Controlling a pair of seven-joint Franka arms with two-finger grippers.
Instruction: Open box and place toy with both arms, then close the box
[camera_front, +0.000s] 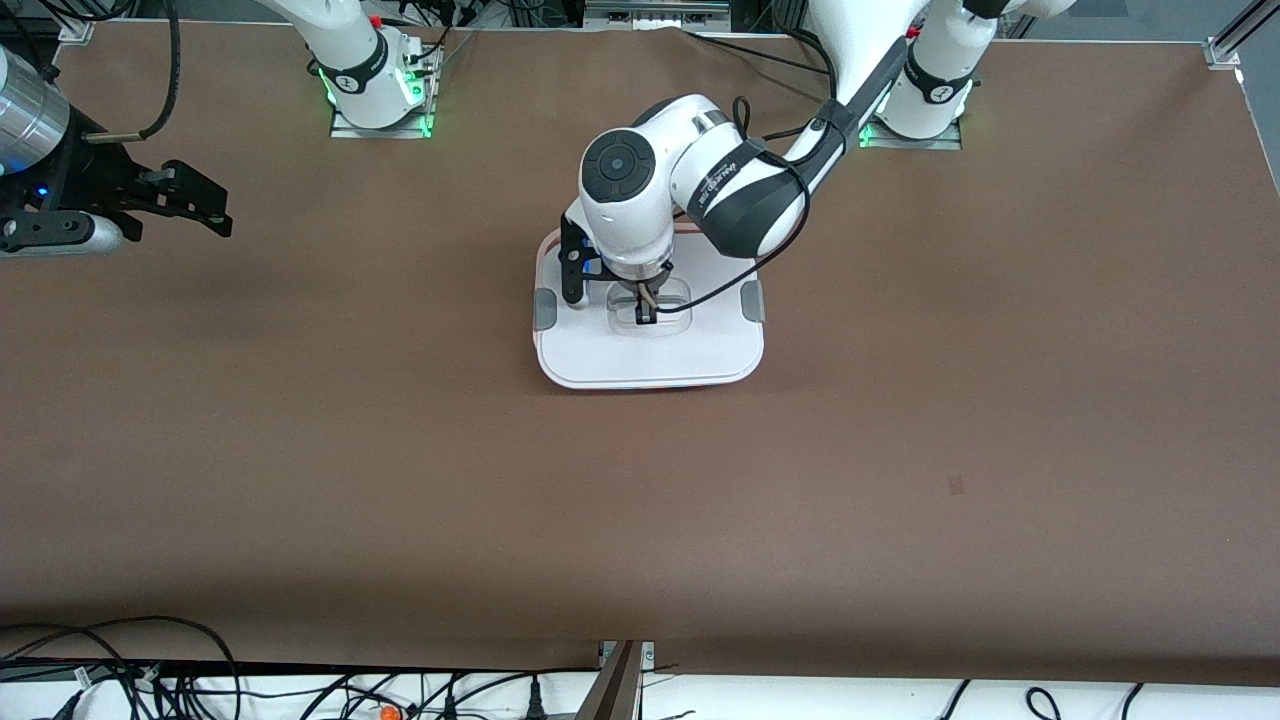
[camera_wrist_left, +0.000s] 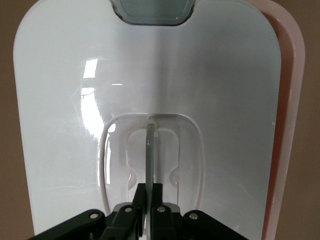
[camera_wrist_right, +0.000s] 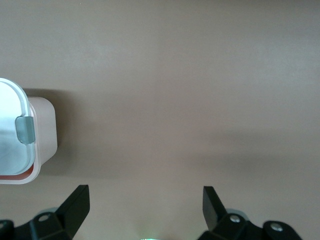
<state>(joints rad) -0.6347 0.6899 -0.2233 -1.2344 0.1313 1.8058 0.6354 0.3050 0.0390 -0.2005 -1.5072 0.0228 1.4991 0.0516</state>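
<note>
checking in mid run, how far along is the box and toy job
Done: the white lid is held over the box, not seated on it; no toy in view. In hand: the left gripper is shut on the lid's clear handle. The right gripper waits open over bare table. Left: cannot tell.

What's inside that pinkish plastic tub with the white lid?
Its contents cannot be seen: the white lid is held over the pinkish plastic tub. On top, the left tool is shut on the lid's clear handle. No toy is visible anywhere.

Left gripper (camera_front: 645, 308) points down, fingers (camera_wrist_left: 131, 210) seemingly pinched together; right gripper (camera_front: 205, 205) waits aside, fingers (camera_wrist_right: 75, 205) spread.
</note>
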